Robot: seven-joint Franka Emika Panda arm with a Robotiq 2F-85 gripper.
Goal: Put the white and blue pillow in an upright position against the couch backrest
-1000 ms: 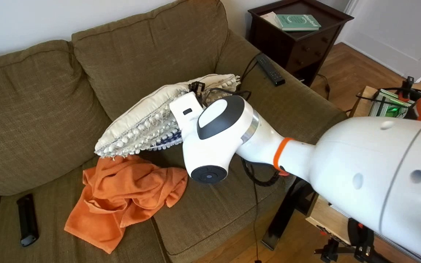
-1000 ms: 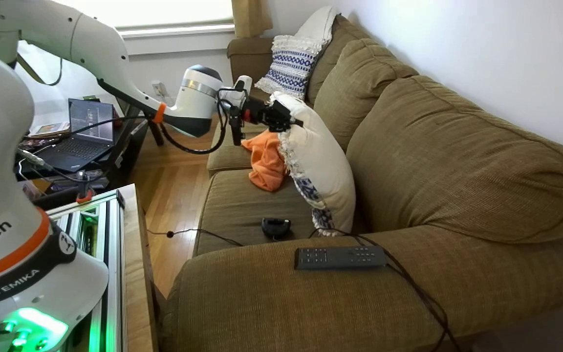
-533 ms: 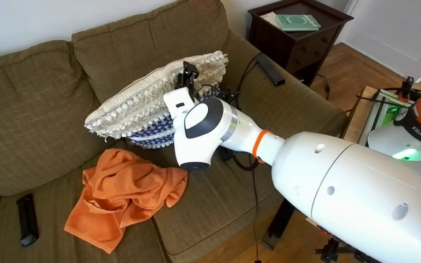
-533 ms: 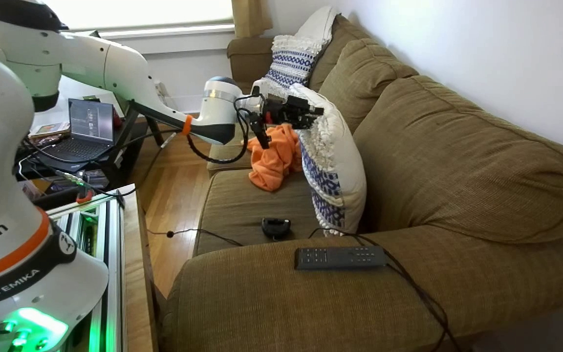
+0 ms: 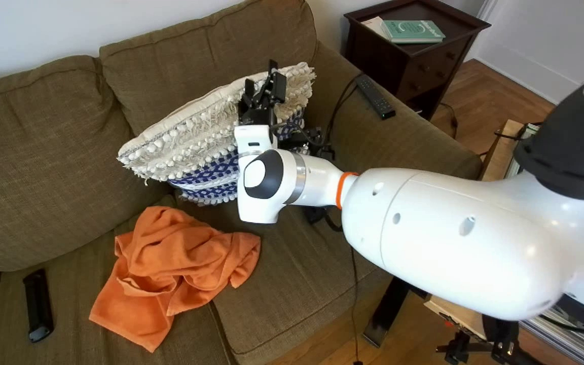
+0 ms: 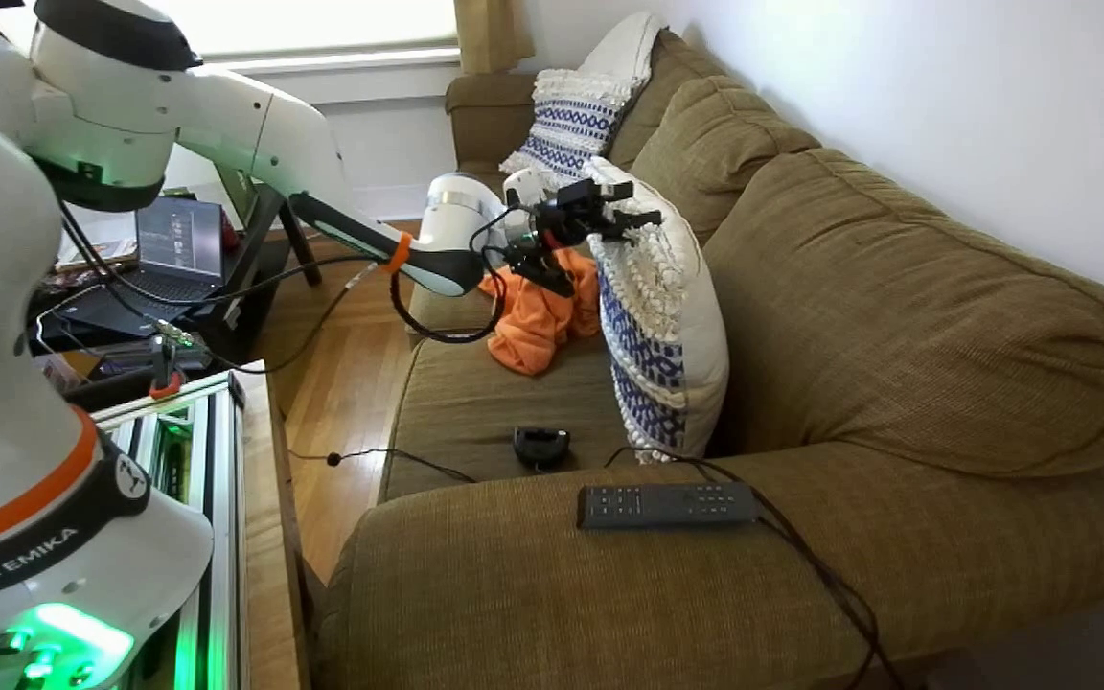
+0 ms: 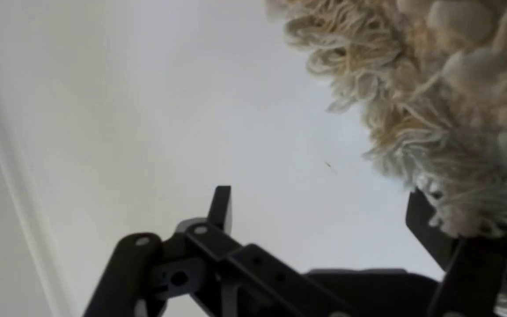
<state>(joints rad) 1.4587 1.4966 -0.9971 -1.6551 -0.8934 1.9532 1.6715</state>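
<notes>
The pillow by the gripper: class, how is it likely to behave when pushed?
The pillow looks plump, so it would probably squash softly. Its loose fringe might snag the gripper instead of sliding past. It appears to stand on one edge, so a push near the top could tip it.

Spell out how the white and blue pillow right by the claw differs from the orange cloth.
Colour: the pillow is white with blue patterned bands; the cloth is plain orange.
Pose: the pillow stands on edge, while the cloth lies crumpled and low.
Trim: the pillow carries bobbles and fringe; the cloth shows neither.
Shared: both are on the couch.
</notes>
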